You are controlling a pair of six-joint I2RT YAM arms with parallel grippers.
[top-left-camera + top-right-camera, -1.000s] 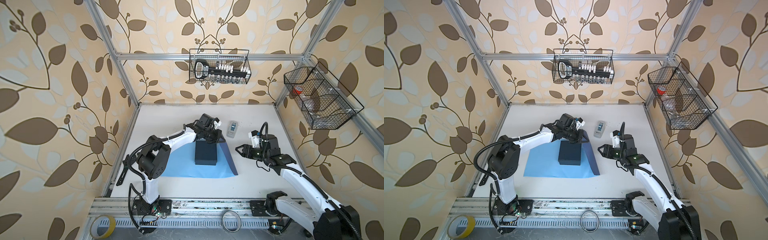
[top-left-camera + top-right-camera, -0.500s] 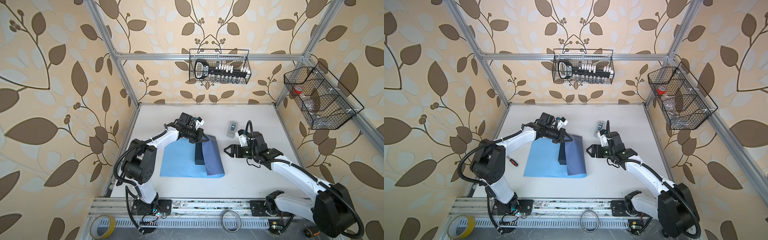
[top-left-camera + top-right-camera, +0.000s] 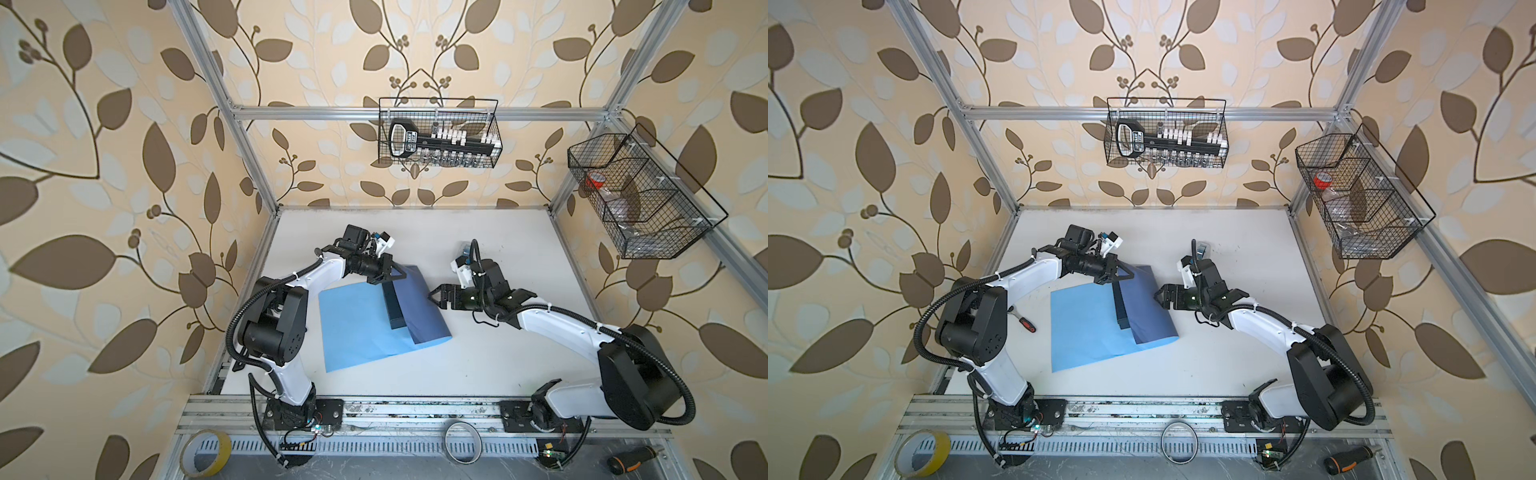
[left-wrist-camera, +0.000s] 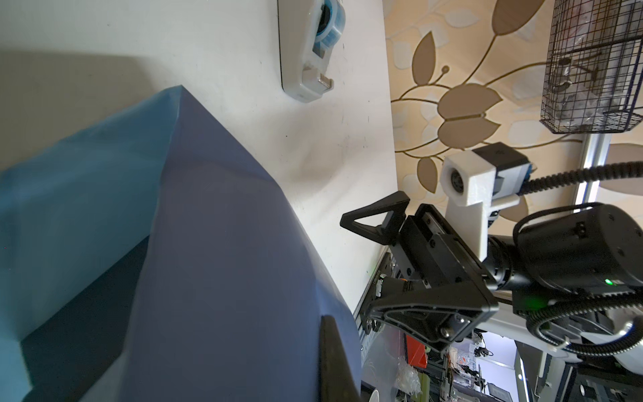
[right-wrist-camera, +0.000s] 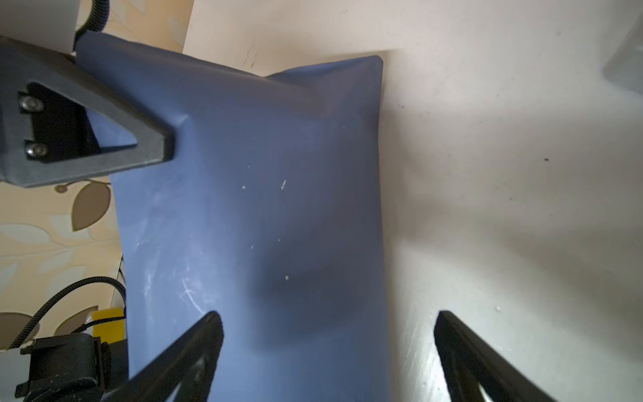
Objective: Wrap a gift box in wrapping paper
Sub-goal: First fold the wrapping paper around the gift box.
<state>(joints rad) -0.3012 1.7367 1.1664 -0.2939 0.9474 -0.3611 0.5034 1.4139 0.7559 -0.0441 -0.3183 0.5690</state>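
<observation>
Paper point(image 3: 420, 309) now between box point(image 3: 393, 308), right gripper point(image 3: 435, 299)

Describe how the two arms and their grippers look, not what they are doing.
Both the left arm and right arm have white links between bulky black joint housings, with ribbed black cable conduit looped alongside. The left gripper and right gripper are black, with hollow triangular fingers. A white camera mount sits at each wrist; a green light glows on the right arm.

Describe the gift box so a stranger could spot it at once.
Start at the white table, then the blue wrapping paper at its centre. The gift box is the black slab on it, mostly hidden under the paper's folded darker flap.
</observation>
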